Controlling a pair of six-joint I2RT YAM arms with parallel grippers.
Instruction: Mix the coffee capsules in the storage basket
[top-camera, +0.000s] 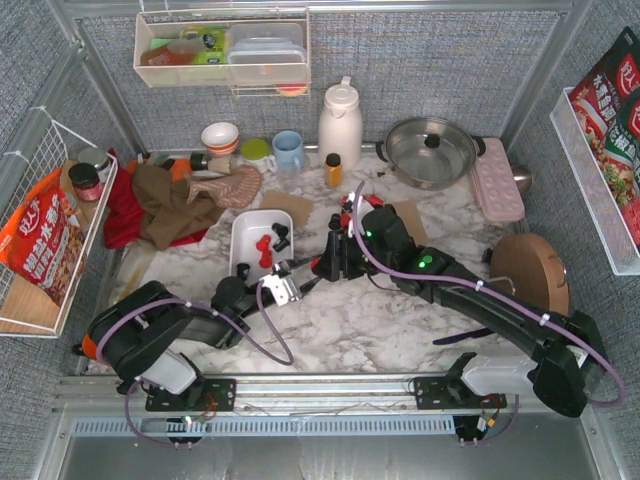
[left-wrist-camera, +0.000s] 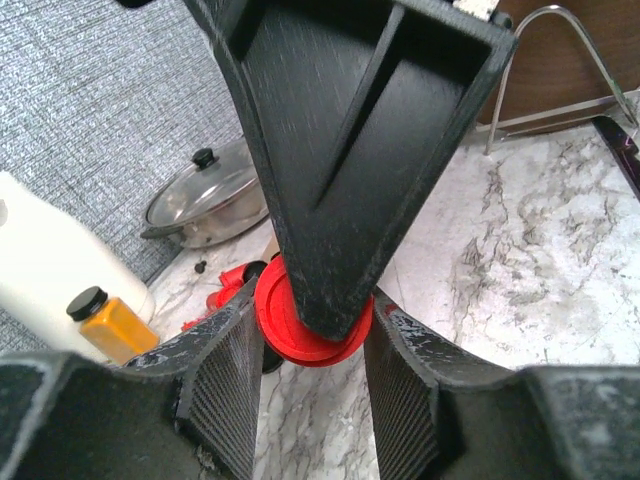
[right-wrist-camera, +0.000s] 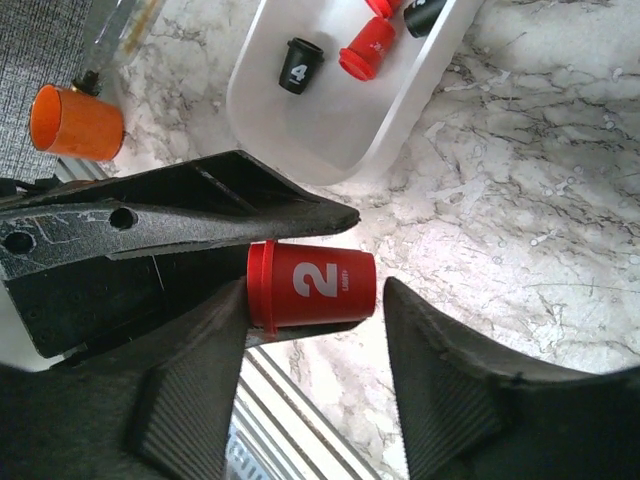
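While both tools crowd one spot just right of the near end of the storage basket, the red capsule, marked 2, lies sideways between them over the marble table. The left gripper pinches it, both ribbed pads against its sides. The right gripper brackets it end to end, jaws narrow but slack: one finger on the rim, a sliver of marble showing at the other end. In the left wrist view that right finger covers most of the capsule. The basket holds a few coffee capsules, red and black, one black marked 4. More loose capsules lie just far of the right gripper. Along the far edge: orange-yellow bottle, white jug, lidded pot, and pink tray at right. A cloth heap sits left of the basket, near its far left corner.
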